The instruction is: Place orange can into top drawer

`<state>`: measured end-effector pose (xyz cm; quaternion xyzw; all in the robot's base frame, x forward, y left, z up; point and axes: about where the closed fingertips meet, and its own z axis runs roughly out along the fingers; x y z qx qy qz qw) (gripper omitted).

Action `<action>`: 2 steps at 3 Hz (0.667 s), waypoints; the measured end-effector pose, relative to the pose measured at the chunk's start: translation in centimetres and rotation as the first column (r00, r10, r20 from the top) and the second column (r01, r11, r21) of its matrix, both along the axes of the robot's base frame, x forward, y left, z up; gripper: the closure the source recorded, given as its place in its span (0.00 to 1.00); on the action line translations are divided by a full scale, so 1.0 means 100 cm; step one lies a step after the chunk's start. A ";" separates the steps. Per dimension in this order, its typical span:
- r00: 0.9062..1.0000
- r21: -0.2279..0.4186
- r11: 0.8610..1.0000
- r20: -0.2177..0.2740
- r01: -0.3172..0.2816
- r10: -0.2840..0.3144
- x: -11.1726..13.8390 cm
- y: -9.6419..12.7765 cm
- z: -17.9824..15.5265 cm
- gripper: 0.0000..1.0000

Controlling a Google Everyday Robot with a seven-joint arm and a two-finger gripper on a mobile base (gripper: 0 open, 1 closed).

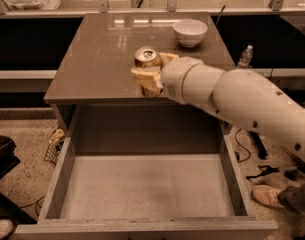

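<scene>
The orange can is upright, silver top showing, clamped in the end effector over the front edge of the tabletop. The top drawer below is pulled wide open, its pale speckled floor showing.

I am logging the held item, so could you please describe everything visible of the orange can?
The orange can is a metal can with a silver pull-tab top and a brownish-orange side, mostly hidden. It sits roughly upright over the cabinet top near its front edge, held by the gripper, whose tan fingers press its sides. The open top drawer lies below.
</scene>
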<state>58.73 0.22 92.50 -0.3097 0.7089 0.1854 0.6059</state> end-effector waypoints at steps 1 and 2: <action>0.995 0.024 0.996 -0.040 -0.091 0.092 -0.044 0.006 -0.027 1.00; 0.997 0.068 0.995 -0.031 -0.073 0.076 -0.063 -0.042 -0.040 1.00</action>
